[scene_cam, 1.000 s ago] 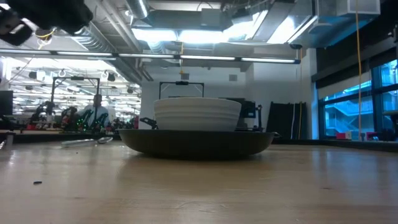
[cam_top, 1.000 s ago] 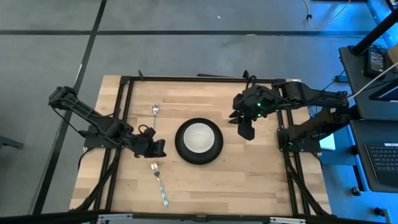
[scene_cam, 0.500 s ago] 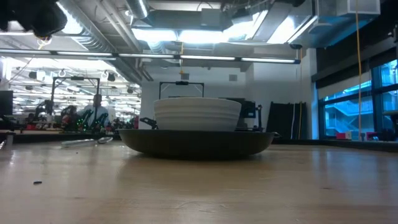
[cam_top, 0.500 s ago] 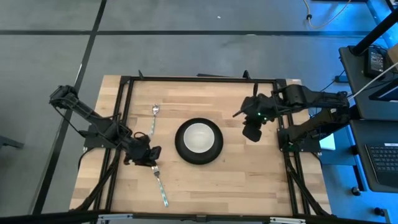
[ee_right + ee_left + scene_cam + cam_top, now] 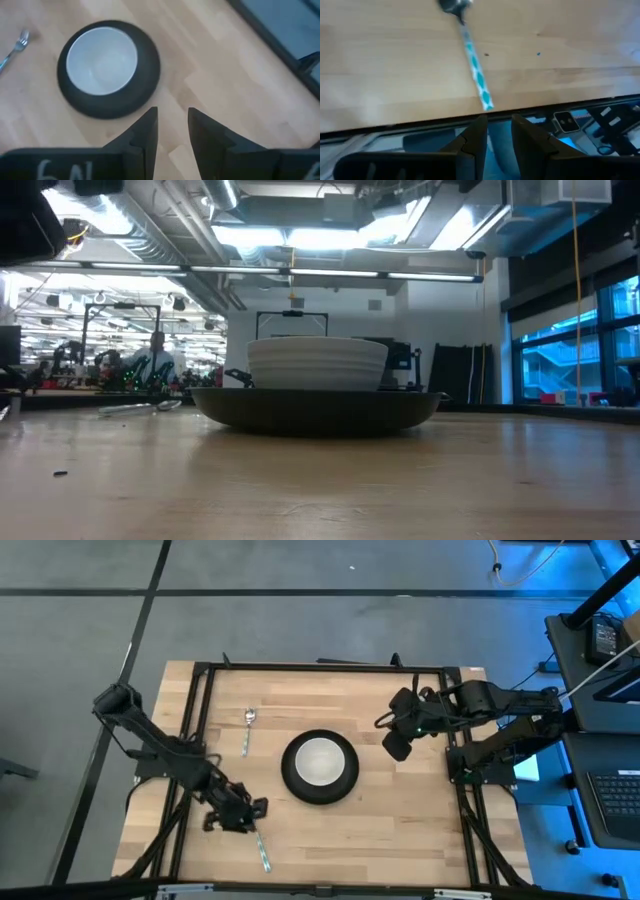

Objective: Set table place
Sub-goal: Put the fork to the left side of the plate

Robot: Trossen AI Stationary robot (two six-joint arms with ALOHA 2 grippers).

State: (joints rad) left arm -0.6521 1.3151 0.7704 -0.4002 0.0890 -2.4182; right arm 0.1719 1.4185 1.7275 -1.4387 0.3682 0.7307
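White bowl point(image 5: 102, 61), black plate point(image 5: 145, 82), blue-patterned fork point(image 5: 476, 70) handle

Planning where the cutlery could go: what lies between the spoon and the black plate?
Only bare table, seen in the high view: the spoon lies apart from the plate, nothing between them.

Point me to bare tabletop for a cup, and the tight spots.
Free: the table right of the plate, and the strip behind the plate, right of the spoon. Tight: front left, where the left gripper sits over the fork. The right gripper hangs right of the bowl.
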